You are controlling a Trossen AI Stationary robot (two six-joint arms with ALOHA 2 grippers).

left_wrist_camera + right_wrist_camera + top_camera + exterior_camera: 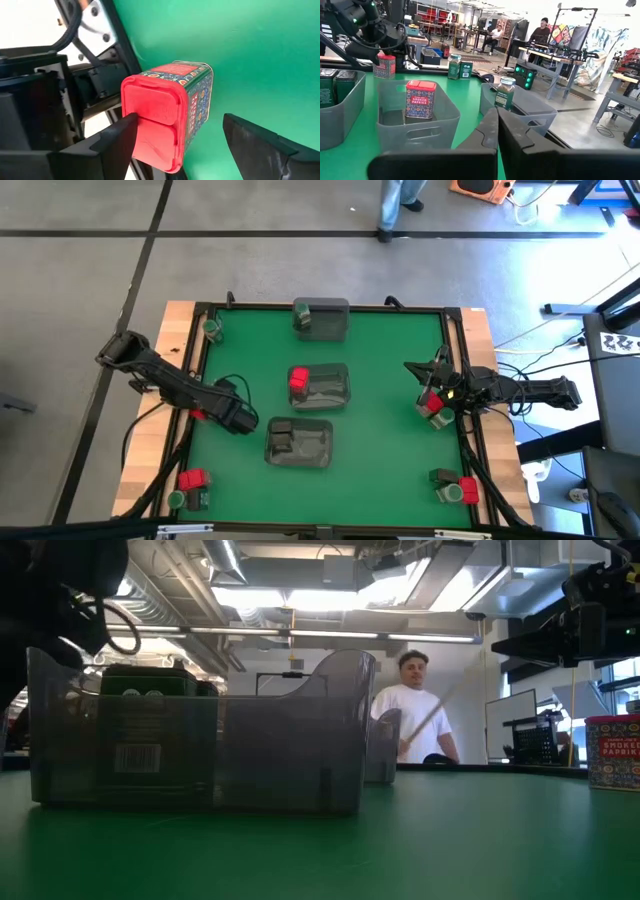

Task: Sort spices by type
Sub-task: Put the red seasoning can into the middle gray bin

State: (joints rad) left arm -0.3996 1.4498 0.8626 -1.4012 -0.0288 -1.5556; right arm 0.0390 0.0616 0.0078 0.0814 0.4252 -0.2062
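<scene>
Pick-up step: the left gripper (177, 137), fingers wide apart, straddles a red tin (167, 112) lying at the bench's left edge beside the black frame rail (117, 30); closing on it looks like the next move, with little room on the rail side. The right gripper (497, 127), fingers pressed together and holding nothing, waits at the right edge near another red tin (430, 402). The middle tray (335, 385), already holding one red tin (298, 381), is the likely target across open green bench (390, 450).
</scene>
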